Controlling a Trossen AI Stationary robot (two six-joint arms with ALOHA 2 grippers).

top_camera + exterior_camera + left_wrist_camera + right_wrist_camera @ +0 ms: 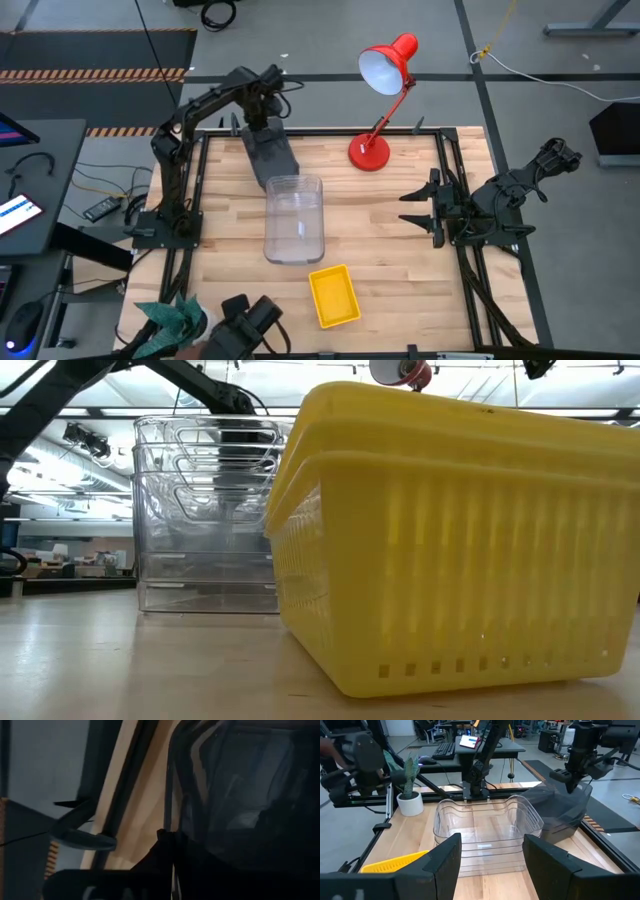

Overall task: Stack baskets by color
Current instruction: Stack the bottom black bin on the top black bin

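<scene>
A dark smoky grey basket (pixel 275 160) sits at the table's far edge, just beyond a nested stack of clear baskets (pixel 293 220) in the middle. Nested yellow baskets (pixel 333 295) stand near the front edge and fill the low view (pixel 460 540). My left gripper (pixel 262 125) points down over the grey basket's far end (pixel 572 782), shut on it. My right gripper (pixel 418 210) waits open at the table's right side, level and facing the clear stack (pixel 485 830), with nothing between its fingers. My left gripper pinches the grey basket's rim (pixel 172 820) at the basket's far short end between its two fingers. It comes from above, pointing down. The basket's near end (pixel 555 832) stays low beside the clear stack. The far end is raised.
A red desk lamp (pixel 385 100) stands with its base (pixel 368 152) on the far edge, right of the grey basket. A small plant in a white pot (pixel 410 795) sits at the near left corner. Black frame rails (pixel 445 160) run along the table's sides.
</scene>
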